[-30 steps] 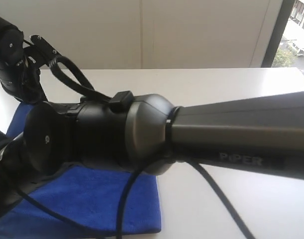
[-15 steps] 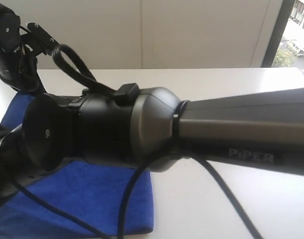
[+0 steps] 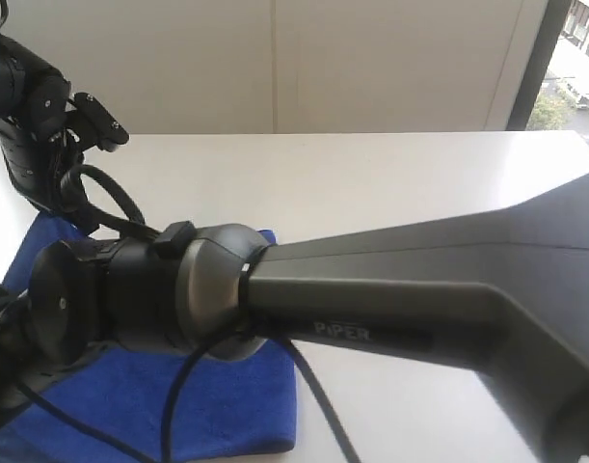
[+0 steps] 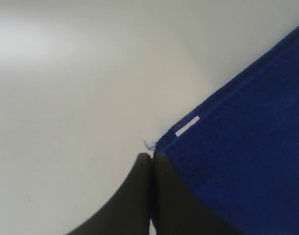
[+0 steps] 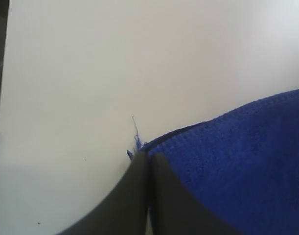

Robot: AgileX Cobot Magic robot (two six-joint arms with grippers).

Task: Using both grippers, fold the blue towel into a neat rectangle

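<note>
White tabletop point(image 3: 419, 174) bears the blue towel point(image 3: 241, 405); window point(image 3: 578, 58) behind.

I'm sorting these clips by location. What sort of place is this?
Probably an office or lab room: a plain white table bearing a blue towel, pale wall panels behind, and a window at the right showing greenery and buildings outside.

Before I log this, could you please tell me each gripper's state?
Left gripper: closed on the blue towel's tagged corner.
Right gripper: closed on a towel corner.
</note>
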